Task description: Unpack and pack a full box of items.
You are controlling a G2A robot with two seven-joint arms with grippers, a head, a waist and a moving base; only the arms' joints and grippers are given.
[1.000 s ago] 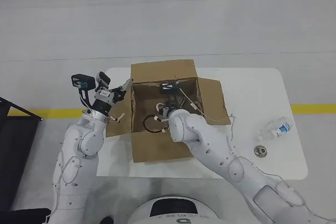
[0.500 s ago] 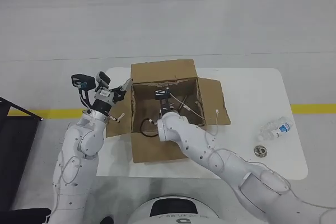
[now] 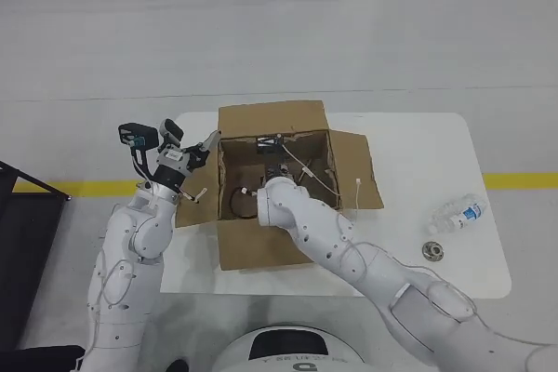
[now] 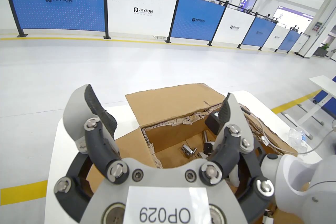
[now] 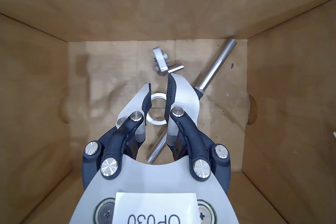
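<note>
An open cardboard box stands mid-table. My right arm goes down into it. Inside, my right gripper has its pads nearly together with a flat metal ring not yet gripped, lying between and below them on the box floor. Past the fingertips lie a small metal bracket with a short pin, and a long steel rod lies slanted beside them. My left gripper hangs open and empty above the box's left flap.
A black cable loop and thin white cables lie in and over the box. On the table to the right are a plastic bottle and a small round metal part. The box flaps stand outward.
My right arm has swung to the left and farther along inside the box. The left arm has kept still.
</note>
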